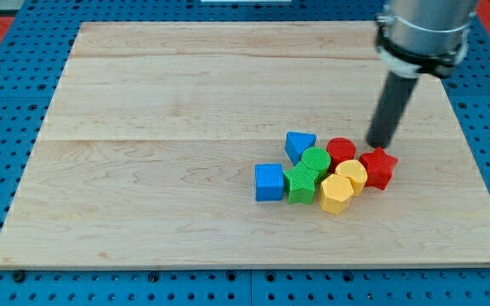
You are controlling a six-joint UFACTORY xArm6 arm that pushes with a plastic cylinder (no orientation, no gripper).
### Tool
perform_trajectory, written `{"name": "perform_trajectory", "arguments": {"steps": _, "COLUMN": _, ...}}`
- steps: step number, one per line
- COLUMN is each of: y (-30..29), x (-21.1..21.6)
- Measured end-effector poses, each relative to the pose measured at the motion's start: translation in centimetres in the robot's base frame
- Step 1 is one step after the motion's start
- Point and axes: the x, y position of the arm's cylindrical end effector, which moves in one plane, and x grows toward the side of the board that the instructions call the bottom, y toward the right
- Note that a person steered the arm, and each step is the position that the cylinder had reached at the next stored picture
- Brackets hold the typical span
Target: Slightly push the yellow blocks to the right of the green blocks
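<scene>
Board (143, 212): wooden, on a blue pegboard (7, 51); its near corners are above the view's bottom.
Yellow hexagon (336, 194): nearest block, touching the green star's right side.
Green star (300, 183): between the blue cube (269, 182) and the yellow hexagon.
Yellow block (352, 175): just behind the hexagon, shape hard to make out, partly hidden.
Red star (378, 167): at the cluster's right end.
Green cylinder (316, 160): behind the green star.
Red cylinder (341, 151): partly hidden by its neighbours.
Blue block (299, 144): triangular, farthest left at the back.
My tip (380, 144): just behind the red star, right of the red cylinder; contact unclear. I have no fingers, only a rod.
</scene>
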Motion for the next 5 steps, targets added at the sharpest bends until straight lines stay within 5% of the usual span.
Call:
{"name": "perform_trajectory", "arguments": {"steps": 4, "y": 0.2, "x": 8.9}}
{"name": "perform_trajectory", "arguments": {"steps": 5, "y": -7.0, "x": 9.8}}
